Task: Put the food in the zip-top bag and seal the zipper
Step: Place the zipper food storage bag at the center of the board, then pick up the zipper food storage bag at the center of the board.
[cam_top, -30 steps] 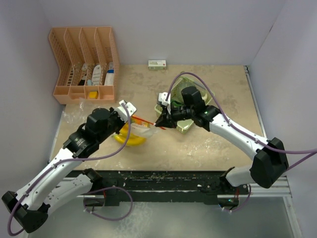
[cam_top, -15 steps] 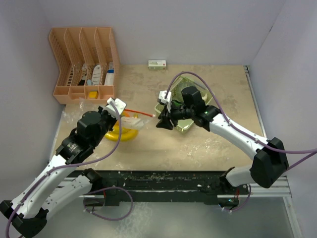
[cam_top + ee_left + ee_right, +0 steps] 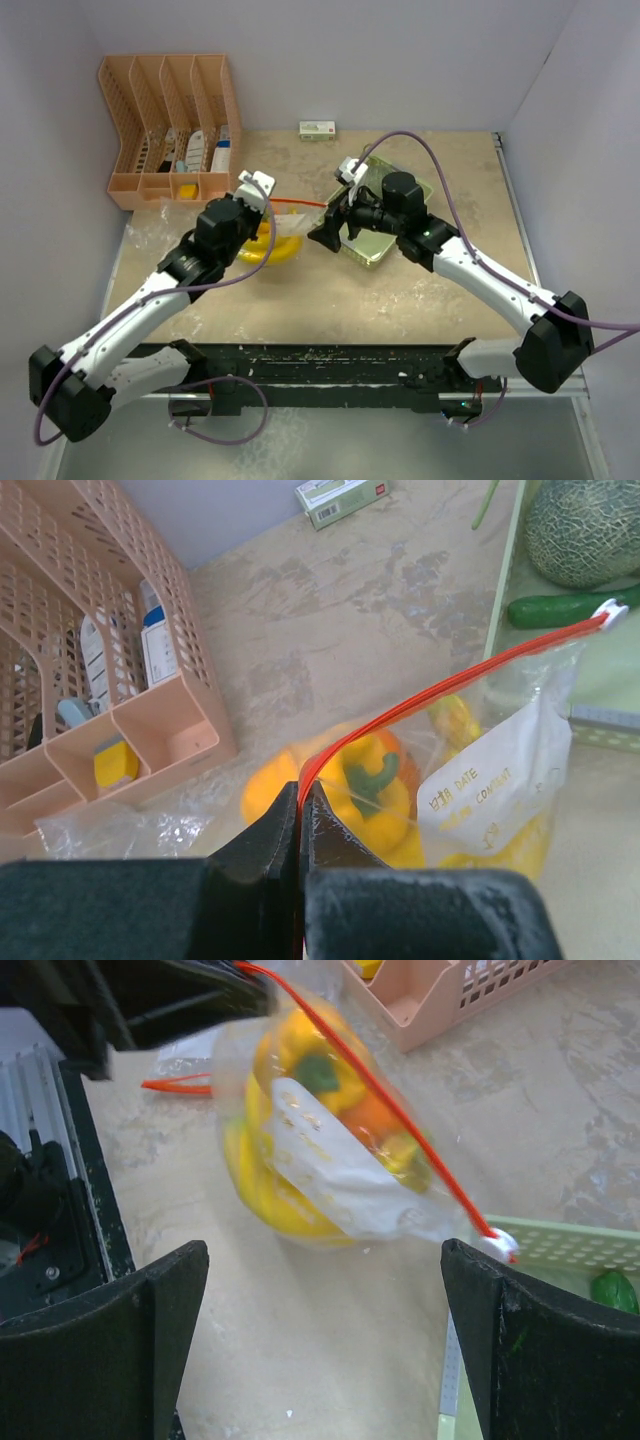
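Note:
The clear zip-top bag (image 3: 264, 246) holds a yellow pepper (image 3: 374, 781), a banana (image 3: 452, 719) and an orange piece. My left gripper (image 3: 300, 792) is shut on the near end of its red zipper strip (image 3: 450, 684). The white slider (image 3: 611, 612) sits at the strip's far end, by the basket. In the overhead view the left gripper (image 3: 265, 203) is above the bag. My right gripper (image 3: 322, 1260) stands wide open just short of the bag (image 3: 320, 1150), holding nothing. A netted melon (image 3: 585, 530) and a cucumber (image 3: 560, 608) lie in the pale green basket (image 3: 372, 256).
A pink slotted organiser (image 3: 170, 130) with small items stands at the back left. A small white box (image 3: 317, 128) lies by the back wall. Crumpled clear plastic (image 3: 145, 225) lies left of the bag. Walls close in on the left, back and right.
My right gripper has opened, let go of the zipper's far end and drawn back toward the basket. The left gripper has carried its end of the bag back.

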Tool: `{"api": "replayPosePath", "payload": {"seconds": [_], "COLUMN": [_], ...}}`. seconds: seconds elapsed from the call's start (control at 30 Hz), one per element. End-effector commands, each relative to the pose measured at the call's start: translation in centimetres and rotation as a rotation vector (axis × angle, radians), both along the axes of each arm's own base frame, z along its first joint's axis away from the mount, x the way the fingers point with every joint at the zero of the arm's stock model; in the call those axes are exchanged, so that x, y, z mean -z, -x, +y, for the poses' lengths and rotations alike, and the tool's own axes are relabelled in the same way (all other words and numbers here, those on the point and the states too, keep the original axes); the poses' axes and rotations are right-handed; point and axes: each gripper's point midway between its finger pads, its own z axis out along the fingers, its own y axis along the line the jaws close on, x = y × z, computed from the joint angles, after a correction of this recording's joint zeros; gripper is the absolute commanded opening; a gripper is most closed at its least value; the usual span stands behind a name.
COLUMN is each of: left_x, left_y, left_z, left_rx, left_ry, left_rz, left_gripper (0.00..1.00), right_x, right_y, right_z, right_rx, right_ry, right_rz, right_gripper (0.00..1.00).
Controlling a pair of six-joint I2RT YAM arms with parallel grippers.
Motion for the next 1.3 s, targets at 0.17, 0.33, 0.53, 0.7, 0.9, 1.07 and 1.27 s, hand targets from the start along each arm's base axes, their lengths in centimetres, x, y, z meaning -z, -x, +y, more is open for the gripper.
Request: {"api": "replayPosePath", "payload": {"seconds": [0.17,0.33,0.53,0.7,0.9,1.07,1.27], "left_x": [-4.6,-3.0,-3.0,-2.5,2.0,7.1,12.7], "left_y": [-9.2,-10.3,-7.4,-3.6,-0.5,-0.3,-0.4], "left_z": [1.9,1.4,-0.1,1.0,7.2,8.0,10.6], "left_rx": [-0.224,-0.159,-0.028,0.010,-0.219,-0.373,-0.587], "left_ry": [0.250,0.245,0.355,0.250,-0.007,0.060,0.019], "left_rz": [-0.171,-0.163,-0.195,-0.076,0.127,0.298,0.416], "left_gripper": [0.00,0.33,0.99,0.99,0.99,0.99,0.99], "right_x": [0.3,0.3,1.4,1.5,2.0,1.9,0.8], "right_y": [-0.6,-0.7,-0.7,-0.5,0.1,0.6,2.2], "right_z": [0.2,0.2,0.7,0.8,0.8,1.1,1.1], "right_rx": [0.041,0.040,0.022,0.006,-0.010,-0.039,-0.099], "right_ry": [-0.036,-0.040,-0.029,-0.031,-0.051,-0.070,-0.115], "right_rz": [0.033,0.025,0.058,0.059,0.057,0.066,0.061], "right_gripper": [1.00,1.00,0.99,0.99,0.99,0.99,1.00]}}
